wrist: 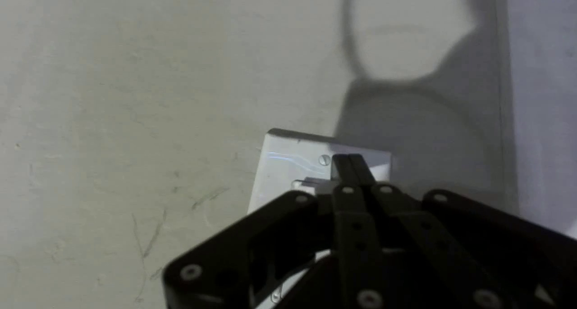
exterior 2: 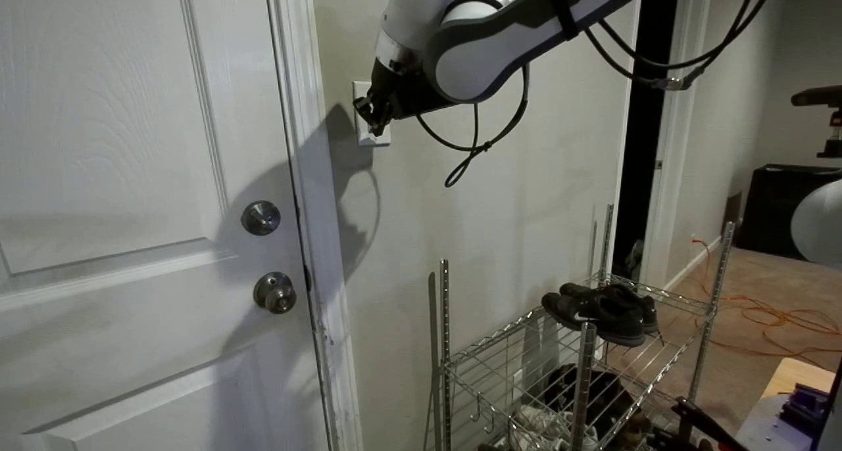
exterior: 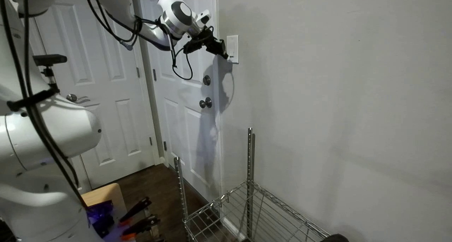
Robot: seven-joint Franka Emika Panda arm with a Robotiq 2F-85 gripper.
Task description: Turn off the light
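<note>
The black, jointed fingers of the gripper [wrist: 351, 162] are pressed together, the tips set over the lower end of the smooth white rectangular switch plate [wrist: 281, 169]; contact cannot be confirmed. The plate is mounted on a scuffed wall [wrist: 135, 97]. From the gripper, in an exterior view, a round metal knob [exterior 2: 275, 293] is seen at seven o'clock, and at five, a wire rack [exterior 2: 583, 379] bearing black shoes [exterior 2: 618, 316].
</note>
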